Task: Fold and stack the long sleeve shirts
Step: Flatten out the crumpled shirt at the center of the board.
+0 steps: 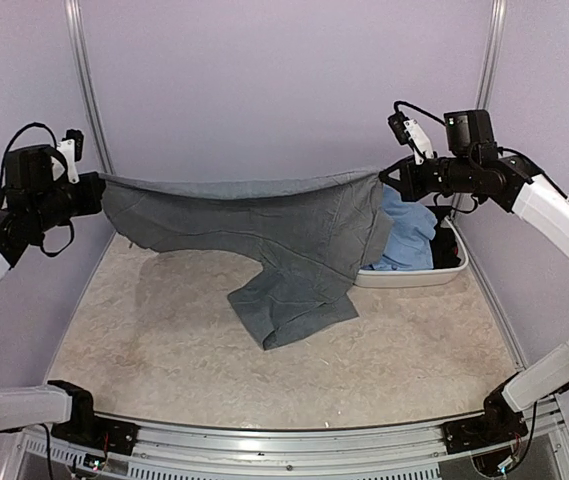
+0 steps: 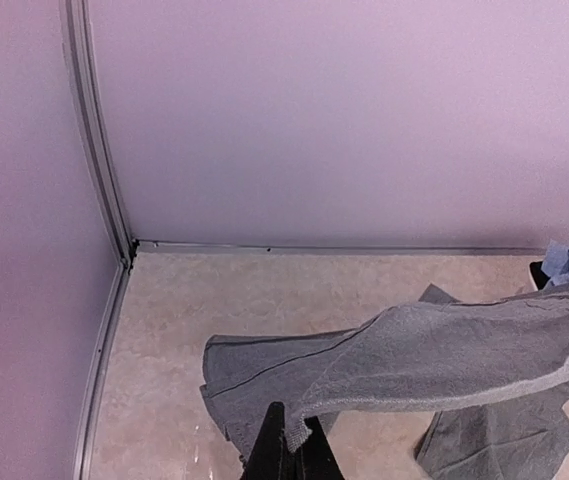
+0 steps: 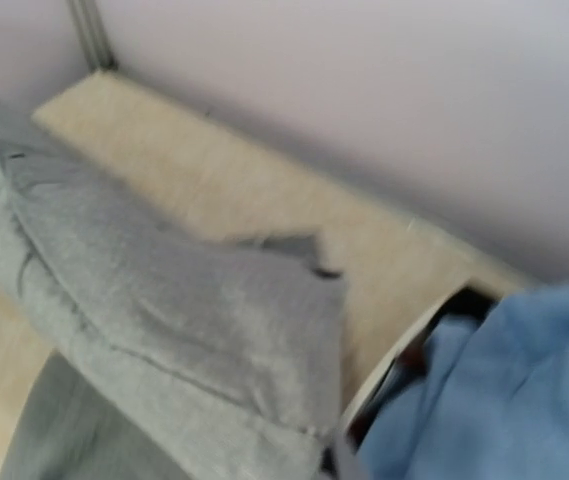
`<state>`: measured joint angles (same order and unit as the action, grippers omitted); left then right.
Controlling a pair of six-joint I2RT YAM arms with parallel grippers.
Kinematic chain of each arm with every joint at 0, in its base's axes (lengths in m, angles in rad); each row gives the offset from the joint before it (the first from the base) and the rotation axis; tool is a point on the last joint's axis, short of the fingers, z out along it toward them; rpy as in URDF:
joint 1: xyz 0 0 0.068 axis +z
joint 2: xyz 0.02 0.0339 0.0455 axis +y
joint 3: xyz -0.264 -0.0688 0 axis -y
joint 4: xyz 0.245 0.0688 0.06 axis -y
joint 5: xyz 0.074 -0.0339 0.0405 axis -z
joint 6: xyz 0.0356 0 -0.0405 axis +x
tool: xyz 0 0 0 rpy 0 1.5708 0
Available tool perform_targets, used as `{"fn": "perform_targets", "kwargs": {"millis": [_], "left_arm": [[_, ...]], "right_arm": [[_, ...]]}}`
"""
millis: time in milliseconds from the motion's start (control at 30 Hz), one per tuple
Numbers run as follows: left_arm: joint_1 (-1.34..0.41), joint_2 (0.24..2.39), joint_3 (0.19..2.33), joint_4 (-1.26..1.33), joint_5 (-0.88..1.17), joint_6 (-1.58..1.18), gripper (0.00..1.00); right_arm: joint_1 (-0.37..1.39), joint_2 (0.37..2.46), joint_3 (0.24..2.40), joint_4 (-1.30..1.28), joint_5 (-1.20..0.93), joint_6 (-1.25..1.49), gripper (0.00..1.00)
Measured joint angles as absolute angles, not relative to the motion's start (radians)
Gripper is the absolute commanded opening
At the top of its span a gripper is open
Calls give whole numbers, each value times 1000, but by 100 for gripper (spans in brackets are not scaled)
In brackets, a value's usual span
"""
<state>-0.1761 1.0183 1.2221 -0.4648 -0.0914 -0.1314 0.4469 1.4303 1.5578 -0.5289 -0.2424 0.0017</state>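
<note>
The slate grey shirt hangs stretched in the air between my two grippers, and its lower part trails onto the table. My left gripper is shut on its left edge; the left wrist view shows the dark fingertips pinching the hem of the grey shirt. My right gripper is shut on its right edge, above the basin. The right wrist view is blurred and shows the grey shirt beside the light blue shirt. The light blue shirt lies bunched in the basin.
A white oval basin stands at the back right against the wall, with something dark inside behind the blue cloth; its rim shows in the right wrist view. Lilac walls with metal corner posts enclose the beige table.
</note>
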Motion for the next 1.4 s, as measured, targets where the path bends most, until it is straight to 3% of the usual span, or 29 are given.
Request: {"fn": "perform_targets", "kwargs": {"millis": [233,400,533,700,1100,1400], "left_arm": [[-198,905,1127,-580,-79,-139,0],[-202,836,1314,-633,-27,-160,0],[-208,833,1426,-600,15,-165,0],[-209,947,1423,-535,-6,-173,0],[-99,1500,1332,-458,-87,-189,0],[-112,1459,1268,-448,-113,-168,0]], "right_arm": [[486,1253,1388,-574,-226,17,0],[489,1098,1447,-591,-227,38,0],[494,1087,1567,-602,-212,42,0],[495,1236,1659,-616,-105,27,0],[415,1927,1853,-612,1,-10,0],[416,1811,1684,-479,-65,-25,0]]}}
